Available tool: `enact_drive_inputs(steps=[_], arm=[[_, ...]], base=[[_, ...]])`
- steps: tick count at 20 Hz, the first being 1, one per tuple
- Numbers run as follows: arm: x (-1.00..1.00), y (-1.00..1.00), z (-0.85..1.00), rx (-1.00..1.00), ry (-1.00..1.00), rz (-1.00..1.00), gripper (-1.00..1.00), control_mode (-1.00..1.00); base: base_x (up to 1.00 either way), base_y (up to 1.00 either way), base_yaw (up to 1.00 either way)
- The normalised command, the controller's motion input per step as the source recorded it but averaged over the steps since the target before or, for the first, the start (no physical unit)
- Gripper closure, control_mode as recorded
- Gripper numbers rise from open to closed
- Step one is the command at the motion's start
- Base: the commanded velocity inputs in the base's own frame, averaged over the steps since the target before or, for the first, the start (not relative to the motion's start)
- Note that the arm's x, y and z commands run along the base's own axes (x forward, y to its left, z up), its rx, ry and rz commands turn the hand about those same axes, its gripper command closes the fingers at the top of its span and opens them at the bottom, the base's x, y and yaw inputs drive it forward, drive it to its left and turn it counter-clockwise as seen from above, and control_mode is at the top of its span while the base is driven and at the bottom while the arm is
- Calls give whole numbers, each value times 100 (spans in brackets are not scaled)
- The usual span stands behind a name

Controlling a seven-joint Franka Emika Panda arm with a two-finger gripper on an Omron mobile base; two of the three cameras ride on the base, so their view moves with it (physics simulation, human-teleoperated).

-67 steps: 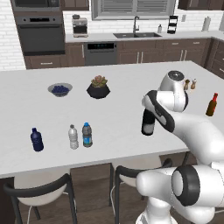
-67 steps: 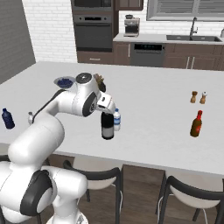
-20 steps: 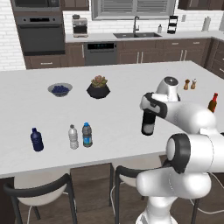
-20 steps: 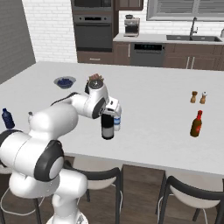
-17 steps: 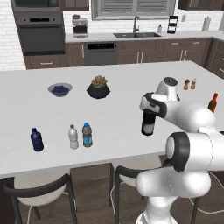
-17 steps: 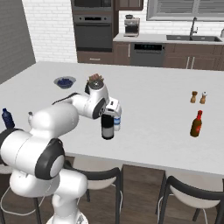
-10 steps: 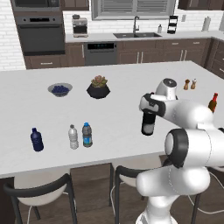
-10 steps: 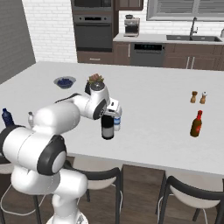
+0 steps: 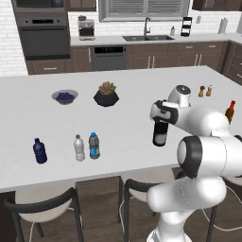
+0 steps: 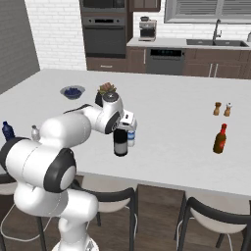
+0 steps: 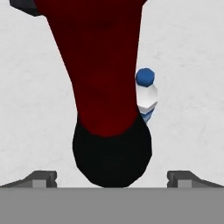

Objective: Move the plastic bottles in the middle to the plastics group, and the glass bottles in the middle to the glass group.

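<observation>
1. Since the earlier frames the arm has folded in closer over the dark glass bottle (image 9: 160, 133), and the gripper (image 9: 160, 113) has come down onto its top; the bottle stands on the same spot of the white counter (image 9: 123, 90).
2. From the right base view the bottle's neck and cap are hidden under the hand (image 10: 119, 122), so only its dark body (image 10: 120, 143) shows.
3. Seen from the hand, the bottle (image 11: 109, 87) fills the middle, dark red above and black at its rounded end. The two fingertips (image 11: 41, 178) sit wide apart at the bottom corners, well clear of it on both sides, so the jaws are spread and grip nothing.
4. A small water bottle with a blue cap (image 11: 145, 97) peeks out from behind the glass bottle; most of it is covered. In the right base view it stands just beside the glass bottle (image 10: 131, 137).
5. Far left on the counter stand the navy bottle (image 9: 39, 151), the white-labelled clear bottle (image 9: 79, 148) and a blue-labelled water bottle (image 9: 94, 145).
6. The red-brown sauce bottle (image 10: 220, 139) stands well apart to the right, partly cut by the arm in the left base view.
</observation>
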Motion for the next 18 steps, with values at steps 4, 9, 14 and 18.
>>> enact_drive_inputs(steps=[4,9,14,18], arm=[[1,0,-5,0,0,3,-100,-100],[0,0,-6,0,0,2,-100,-100],[2,0,-6,0,0,0,-100,-100],[9,0,0,0,0,0,-100,-100]], base=[[0,0,0],[0,0,0],[0,0,0],[0,0,0]])
